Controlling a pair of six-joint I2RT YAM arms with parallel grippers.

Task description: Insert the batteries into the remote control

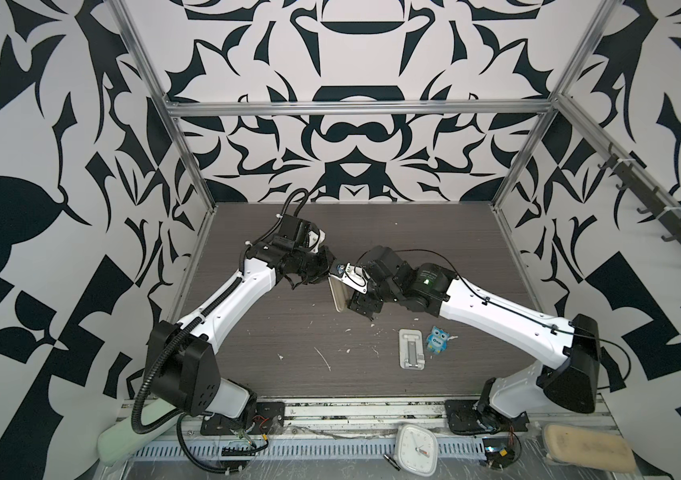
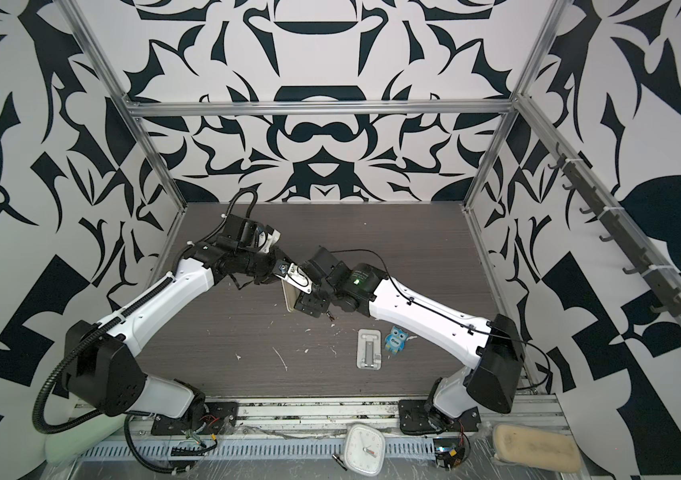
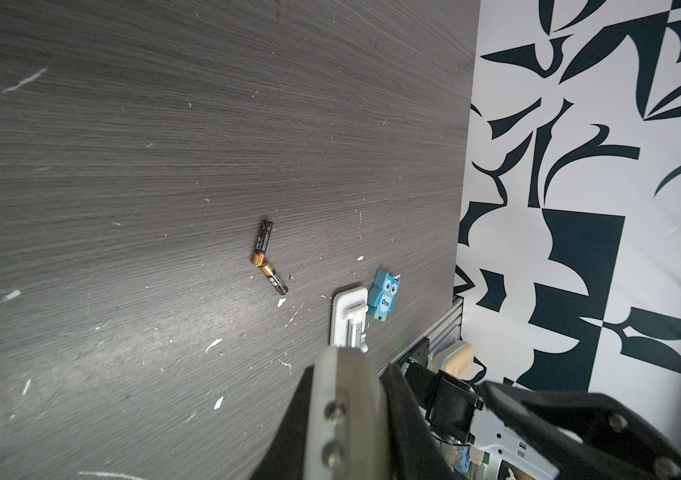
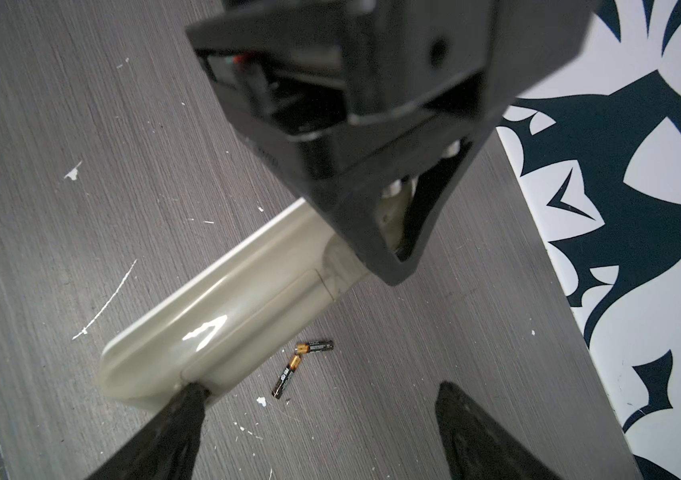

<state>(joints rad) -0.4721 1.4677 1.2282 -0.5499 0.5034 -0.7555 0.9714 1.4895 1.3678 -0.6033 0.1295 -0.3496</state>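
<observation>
Aloft, your left gripper (image 1: 333, 272) clamps one end of the remote control (image 4: 226, 307), beige back showing, above the table (image 4: 81, 104). Your right gripper (image 4: 322, 388) gapes wide, one finger (image 4: 172, 424) at the remote control's other end. Below, the batteries (image 4: 287, 376) lie tip to tip on the table, forming a V, untouched.

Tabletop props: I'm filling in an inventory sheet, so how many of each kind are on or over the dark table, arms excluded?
batteries: 2
remote control: 1
white stand: 1
blue owl toy: 1
Total: 5
</observation>
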